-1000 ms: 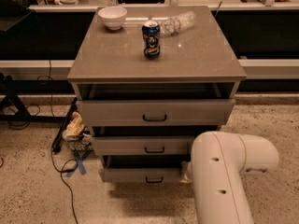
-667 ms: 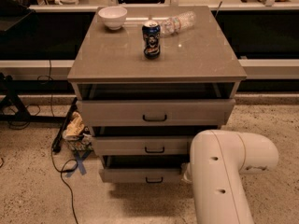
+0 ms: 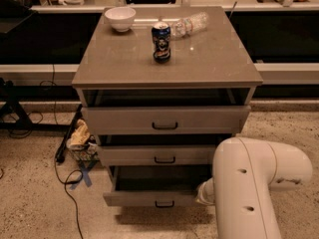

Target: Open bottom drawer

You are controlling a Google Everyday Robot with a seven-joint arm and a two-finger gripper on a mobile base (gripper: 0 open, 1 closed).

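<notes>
The bottom drawer point(image 3: 149, 198) is the lowest of three in the grey-beige cabinet point(image 3: 167, 59) and has a small black bar handle point(image 3: 164, 203). It stands pulled out farther than the two above, with a dark gap showing behind its front. My white arm point(image 3: 254, 183) fills the lower right. My gripper point(image 3: 203, 194) sits at the right end of the bottom drawer's front, mostly hidden behind the arm.
The top drawer point(image 3: 164, 118) and middle drawer point(image 3: 159, 155) are each slightly ajar. A white bowl point(image 3: 120, 18), a soda can point(image 3: 161, 42) and a lying plastic bottle point(image 3: 189, 24) rest on the cabinet top. Cables and a crumpled bag point(image 3: 79, 136) lie on the floor at left.
The bottom drawer's front has slid farther out toward the camera, widening the gap behind it. My arm has drawn back slightly to the right.
</notes>
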